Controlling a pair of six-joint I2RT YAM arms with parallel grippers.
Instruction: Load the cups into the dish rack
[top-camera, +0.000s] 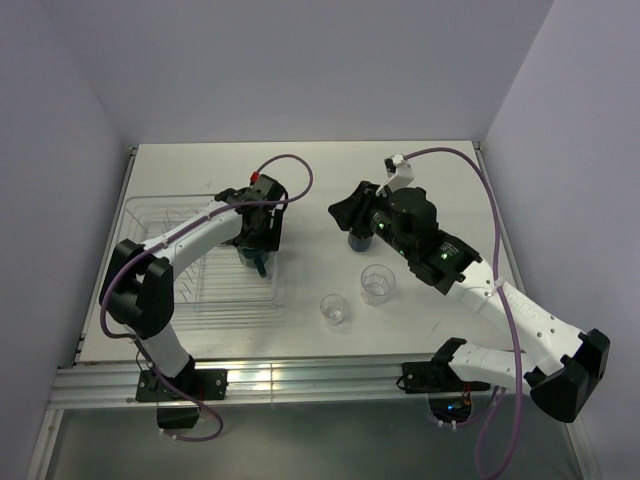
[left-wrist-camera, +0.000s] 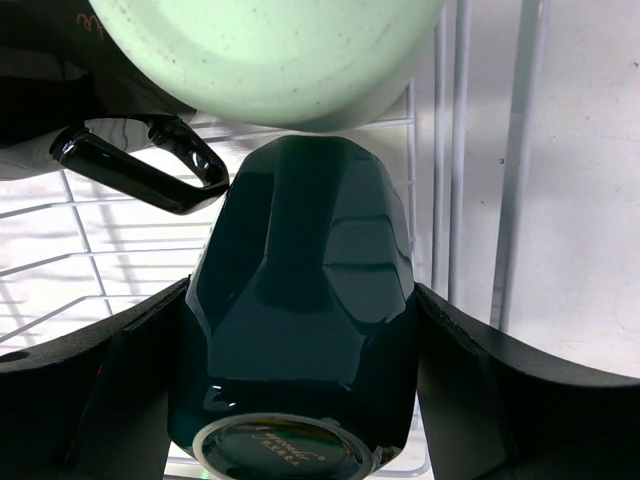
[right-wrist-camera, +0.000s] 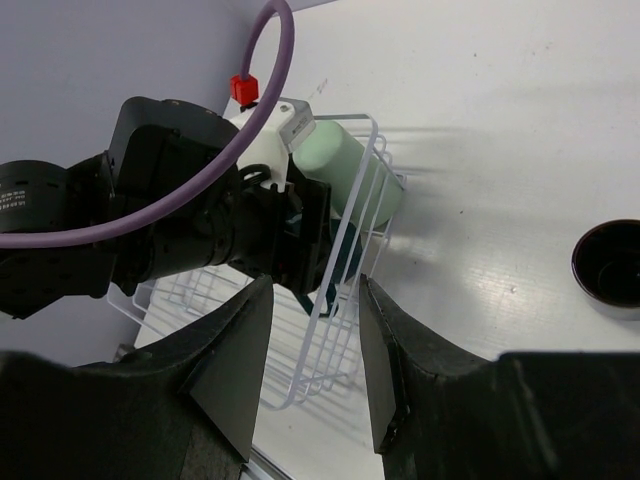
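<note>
dark green mug (left-wrist-camera: 300, 330) | mint tumbler (left-wrist-camera: 270, 60) just beyond (upside down) | black mug (left-wrist-camera: 45, 85) beside

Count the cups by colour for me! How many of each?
Clear tumblers: 2
Mint green tumbler: 1
Dark green mug: 1
Black mug: 1
Navy mug: 1
Total: 6
</note>
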